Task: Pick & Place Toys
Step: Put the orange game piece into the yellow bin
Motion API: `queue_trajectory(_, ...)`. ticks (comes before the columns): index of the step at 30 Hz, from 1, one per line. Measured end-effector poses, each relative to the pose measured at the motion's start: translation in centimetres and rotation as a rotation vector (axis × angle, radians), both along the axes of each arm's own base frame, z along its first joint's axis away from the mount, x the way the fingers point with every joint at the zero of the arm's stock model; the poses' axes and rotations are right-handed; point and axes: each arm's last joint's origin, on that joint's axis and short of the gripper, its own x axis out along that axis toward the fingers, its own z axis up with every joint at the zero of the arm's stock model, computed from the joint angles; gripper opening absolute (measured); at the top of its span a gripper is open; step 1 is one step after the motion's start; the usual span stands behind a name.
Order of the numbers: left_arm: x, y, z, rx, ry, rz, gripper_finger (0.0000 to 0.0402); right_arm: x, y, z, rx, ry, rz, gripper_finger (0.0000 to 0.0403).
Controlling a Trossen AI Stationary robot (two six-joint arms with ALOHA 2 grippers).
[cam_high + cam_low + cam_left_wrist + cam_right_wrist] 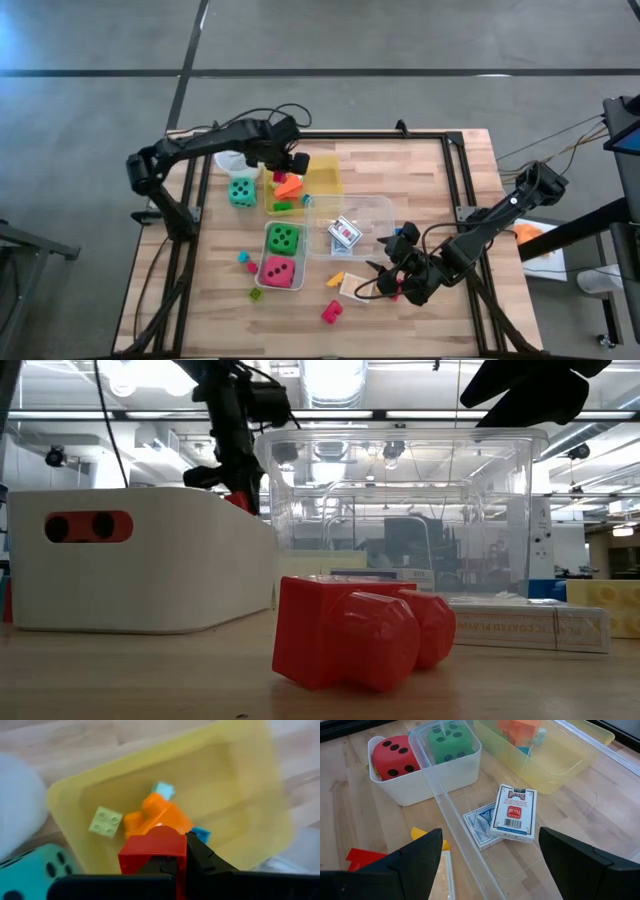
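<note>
Hovering over the yellow tray [322, 172], the left gripper [172, 851] has its fingers clamped on a red block [152, 847], so the step in hand looks like the drop: next it only needs to part them and let the block fall beside the orange block [157, 815] already inside. The right gripper [392, 278] waits near the table's front, fingers wide apart and empty (a red piece [331, 312] lies close by)
</note>
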Motion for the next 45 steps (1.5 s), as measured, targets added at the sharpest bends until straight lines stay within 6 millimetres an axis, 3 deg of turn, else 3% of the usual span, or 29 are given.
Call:
queue_trajectory(9, 1.3, 1.0, -3.6, -0.026, 0.237, -0.031, 0.0000, 0.0, 0.0, 0.0, 0.000, 0.000, 0.000, 0.0325)
queue_trajectory(26, 0.8, 1.0, -7.5, 0.009, 0.303, -0.004, 0.0000, 0.0, 0.0, 0.0, 0.000, 0.000, 0.000, 0.0325)
queue_trajectory(39, 0.7, 0.9, -7.9, 0.007, 0.302, -0.008, 0.0001, 0.0, 0.0, 0.0, 0.000, 0.000, 0.000, 0.0325)
queue_trajectory(45, 0.8, 0.7, -7.9, -0.026, 0.285, -0.018, 0.0023, 0.0, 0.0, 0.0, 0.000, 0.000, 0.000, 0.0325)
